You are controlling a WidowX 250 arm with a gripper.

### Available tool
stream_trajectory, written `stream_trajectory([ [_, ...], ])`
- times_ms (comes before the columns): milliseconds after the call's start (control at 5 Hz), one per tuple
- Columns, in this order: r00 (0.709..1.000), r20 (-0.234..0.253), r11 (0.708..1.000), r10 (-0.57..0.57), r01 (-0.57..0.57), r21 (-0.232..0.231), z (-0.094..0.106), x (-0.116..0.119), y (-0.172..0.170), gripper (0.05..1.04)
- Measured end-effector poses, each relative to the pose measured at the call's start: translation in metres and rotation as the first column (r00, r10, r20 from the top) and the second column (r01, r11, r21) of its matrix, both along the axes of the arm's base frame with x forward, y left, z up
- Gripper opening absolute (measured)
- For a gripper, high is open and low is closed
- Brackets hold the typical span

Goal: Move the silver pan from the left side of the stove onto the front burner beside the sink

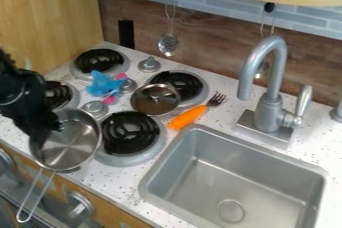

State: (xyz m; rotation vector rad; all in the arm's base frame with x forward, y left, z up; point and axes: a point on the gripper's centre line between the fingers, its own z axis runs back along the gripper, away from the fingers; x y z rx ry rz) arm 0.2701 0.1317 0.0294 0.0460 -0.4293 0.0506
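Camera view: a black WidowX gripper (48, 133) hangs at the left over the near side of a steel saucepan (72, 144) in a toy kitchen. How far open the gripper is cannot be told, nor whether it has hold of the pan, since the dark arm covers the spot where they meet. The saucepan sits at the front left of the stovetop, beside the front right burner (130, 133), its wire handle (35, 197) angled past the counter's edge, a position that likely leaves the bowl over the stove and the grip clear of it. Whether the pan rests or is slightly raised is unclear.

Behind it, a blue plush toy (103, 84) with pink parts lies among the stove knobs, seemingly set down at random. A smaller metal pan or lid (155, 99) overlaps the back right burner (178, 85), and an orange-handled fork (188, 117) lies between the 2 right-hand burners and the sink (267, 192), perhaps because the strip of counter there suits its length. A slotted spoon (168, 45) hangs from a wall hook, apparently to free counter space.
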Motion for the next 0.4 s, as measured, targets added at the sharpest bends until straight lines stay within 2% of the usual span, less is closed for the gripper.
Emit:
stream_trajectory([
  [400, 0.999, 0.001, 0.998, -0.054, 0.054, 0.036, -0.005, 0.019, -0.02, 0.101],
])
